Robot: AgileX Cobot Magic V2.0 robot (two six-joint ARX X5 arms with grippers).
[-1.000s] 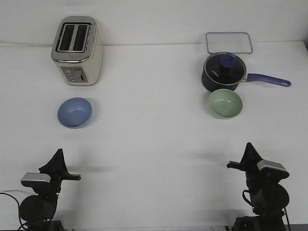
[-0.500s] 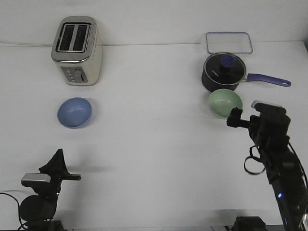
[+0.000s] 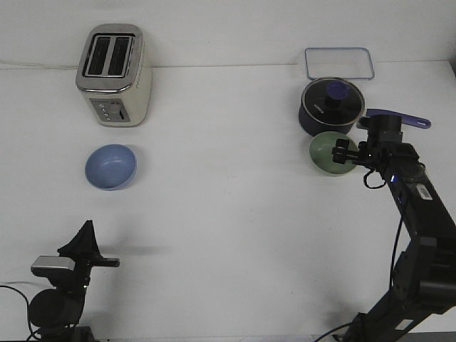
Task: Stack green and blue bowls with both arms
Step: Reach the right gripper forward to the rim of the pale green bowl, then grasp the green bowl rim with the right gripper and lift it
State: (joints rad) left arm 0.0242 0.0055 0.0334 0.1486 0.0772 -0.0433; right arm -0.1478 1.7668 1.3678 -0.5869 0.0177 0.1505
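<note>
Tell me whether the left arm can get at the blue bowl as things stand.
Probably yes. The blue bowl sits in the open ahead of the left pincer, with only bare table between them; the toaster stands beyond it.

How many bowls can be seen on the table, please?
2. The blue bowl sits on the left, in front of the toaster. The green bowl sits on the right, in front of the pot, partly covered by the right gripper.

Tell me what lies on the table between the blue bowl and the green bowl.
Nothing: in the front view, the stretch of white table between the blue bowl and the green bowl is bare.
</note>
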